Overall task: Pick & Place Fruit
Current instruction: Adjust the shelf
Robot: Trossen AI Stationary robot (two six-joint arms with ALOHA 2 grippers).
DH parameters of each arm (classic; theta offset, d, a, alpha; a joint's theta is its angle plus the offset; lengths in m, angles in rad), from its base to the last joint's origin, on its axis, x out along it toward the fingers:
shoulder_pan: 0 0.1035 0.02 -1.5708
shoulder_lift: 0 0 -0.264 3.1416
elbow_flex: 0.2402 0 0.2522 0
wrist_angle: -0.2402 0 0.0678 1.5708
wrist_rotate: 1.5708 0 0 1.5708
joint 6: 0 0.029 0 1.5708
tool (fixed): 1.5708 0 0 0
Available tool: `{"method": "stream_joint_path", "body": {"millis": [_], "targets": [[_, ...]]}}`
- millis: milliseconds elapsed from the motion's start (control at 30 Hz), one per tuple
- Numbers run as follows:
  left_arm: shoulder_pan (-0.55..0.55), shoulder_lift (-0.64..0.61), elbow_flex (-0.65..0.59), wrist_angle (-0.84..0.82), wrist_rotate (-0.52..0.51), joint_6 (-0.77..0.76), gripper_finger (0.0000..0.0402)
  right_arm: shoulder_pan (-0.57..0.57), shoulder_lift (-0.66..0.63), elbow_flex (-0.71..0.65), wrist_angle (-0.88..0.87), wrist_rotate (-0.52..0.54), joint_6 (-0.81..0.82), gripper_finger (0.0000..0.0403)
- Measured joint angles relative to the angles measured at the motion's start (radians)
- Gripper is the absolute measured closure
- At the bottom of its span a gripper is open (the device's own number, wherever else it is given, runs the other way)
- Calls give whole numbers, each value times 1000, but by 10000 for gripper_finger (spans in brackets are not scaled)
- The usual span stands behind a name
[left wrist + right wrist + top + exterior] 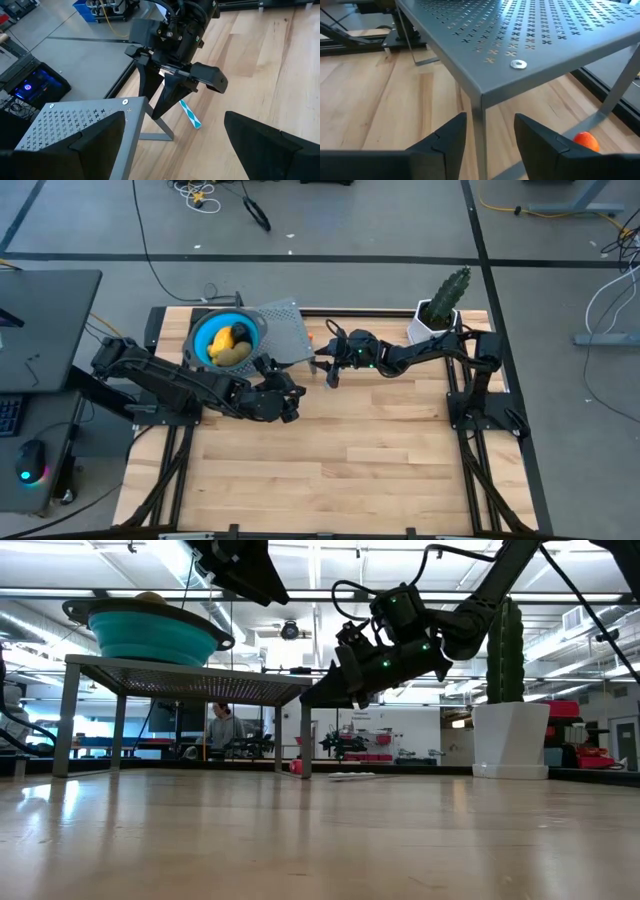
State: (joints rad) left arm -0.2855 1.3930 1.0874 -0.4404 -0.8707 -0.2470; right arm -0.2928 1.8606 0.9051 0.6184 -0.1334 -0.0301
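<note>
Two grippers working over the wooden tabletop [330,470], neither one holding anything.

Starting with the left gripper [289,401]: hovering in front of the grey perforated stand [284,330], near its front edge, with fingers [90,145] spreading wide and gripping nothing. Looking past those fingers toward the stand's corner, one of its legs and the other arm.

Turning to the right gripper [331,372]: reaching in from the right side, hanging just beside the stand's near right corner and pointing mostly sideways, to the left. Standing moderately apart, the fingers [445,142], with only a narrow gap and no object in it; showing through that gap, farther off, one stand leg [478,135]. Not touching the tabletop, judging by the low view.

Finding most of the fruit already up in the blue bowl [205,338], which is sitting on the left part of the stand: a yellow-orange oval [222,338], an olive-green oval [236,355] touching it, and a dark round piece [244,332] at the bowl's right rim. Seeing one small orange piece [585,141] lying on the tabletop just outside the stand's right side, close to a far leg and well clear of the right gripper's fingers.

Noting a thin blue-and-white striped stick [190,114] lying flat on the tabletop just beside the right gripper's tips. Noting also a cactus-like plant in a white pot [438,311] standing at the back right corner, near the right arm.
</note>
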Motion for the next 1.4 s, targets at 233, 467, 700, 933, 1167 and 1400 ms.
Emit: {"method": "stream_joint_path", "body": {"millis": [233,467,700,933,1167,1400], "targets": [[0,0,0,-7,0,-1,52,7,0,0,-2,0,-4,241],[0,0,0,-18,0,-3,52,36,0,0,-30,-101,-29,249],[0,0,0,-18,0,-3,52,91,0,0,-50,-105,-41,249],[0,0,0,-18,0,-3,52,145,0,0,-48,-106,-52,249],[0,0,0,-18,0,-7,52,188,0,0,-36,-106,-90,249],[0,0,0,-18,0,-7,52,212,0,0,-31,-129,-109,249]]}}
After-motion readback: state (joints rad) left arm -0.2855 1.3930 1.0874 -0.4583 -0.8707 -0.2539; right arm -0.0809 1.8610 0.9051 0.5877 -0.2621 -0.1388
